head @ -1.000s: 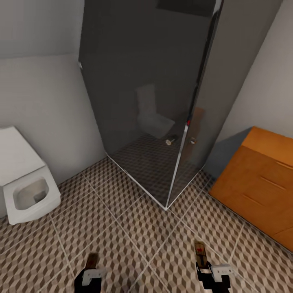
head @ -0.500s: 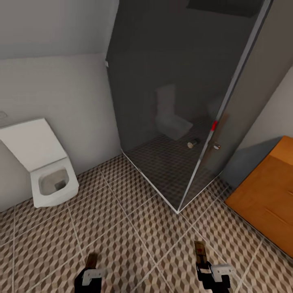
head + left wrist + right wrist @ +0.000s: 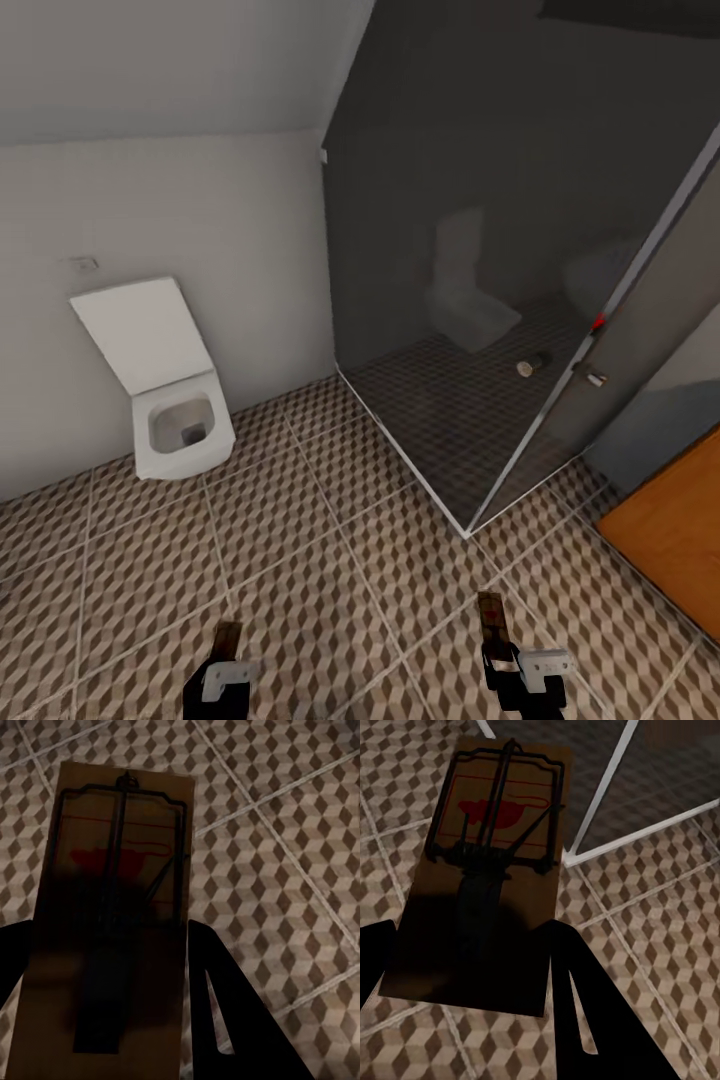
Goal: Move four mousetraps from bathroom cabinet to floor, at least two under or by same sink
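Overhead, toilet (image 3: pixel 170 400) and cabinet (image 3: pixel 672 530); each gripper (image 3: pixel 105 1020) (image 3: pixel 465 967) clamping a mousetrap (image 3: pixel 112 900) (image 3: pixel 487 862)

Home bathroom: white toilet (image 3: pixel 165 380) at frame left, dark glass shower stall (image 3: pixel 500 300) at upper right, cube-patterned floor tiles (image 3: pixel 330 590), wooden cabinet (image 3: pixel 675 540) at right edge.

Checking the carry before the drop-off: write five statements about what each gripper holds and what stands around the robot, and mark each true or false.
1. The left gripper holds a mousetrap between its fingers. True.
2. The right gripper is empty. False: it holds a second mousetrap.
3. A white toilet stands against the wall with its lid up. True.
4. The orange-brown cabinet is at the head view's left edge. False: it is at the right edge.
5. Both traps lie on the bathroom floor. False: both are held above it.
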Tool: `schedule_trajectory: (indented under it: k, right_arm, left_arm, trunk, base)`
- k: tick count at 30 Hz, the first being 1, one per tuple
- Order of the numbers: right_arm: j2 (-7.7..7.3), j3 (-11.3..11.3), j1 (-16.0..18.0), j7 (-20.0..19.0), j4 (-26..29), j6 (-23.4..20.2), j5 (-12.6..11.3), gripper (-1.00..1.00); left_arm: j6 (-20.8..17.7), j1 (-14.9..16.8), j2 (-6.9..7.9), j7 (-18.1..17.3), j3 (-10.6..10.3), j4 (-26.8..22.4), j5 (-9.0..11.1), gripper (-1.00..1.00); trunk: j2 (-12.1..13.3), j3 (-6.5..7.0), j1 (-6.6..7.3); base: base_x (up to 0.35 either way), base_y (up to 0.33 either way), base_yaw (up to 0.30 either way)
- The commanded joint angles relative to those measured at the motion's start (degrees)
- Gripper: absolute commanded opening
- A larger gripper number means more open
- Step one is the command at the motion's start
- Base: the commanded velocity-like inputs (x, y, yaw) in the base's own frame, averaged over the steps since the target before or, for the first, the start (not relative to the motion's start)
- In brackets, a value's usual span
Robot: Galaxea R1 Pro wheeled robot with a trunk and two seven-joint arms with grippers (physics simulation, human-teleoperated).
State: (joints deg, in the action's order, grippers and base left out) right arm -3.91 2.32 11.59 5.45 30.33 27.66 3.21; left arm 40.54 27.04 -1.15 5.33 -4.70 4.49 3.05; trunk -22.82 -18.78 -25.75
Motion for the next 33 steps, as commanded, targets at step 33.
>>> schedule_trajectory:
  k: [33]
  right_arm:
    - [-0.05,0.26,0.01,0.26,-0.03,0.11,0.13,-1.00]
  left_arm:
    - [0.33,0.12,-0.25,0.47,-0.48,0.25,0.11,-1.00]
  trunk:
    - [-0.10,-0.09,-0.03]
  base:
    - [0.000,0.000,0.289]
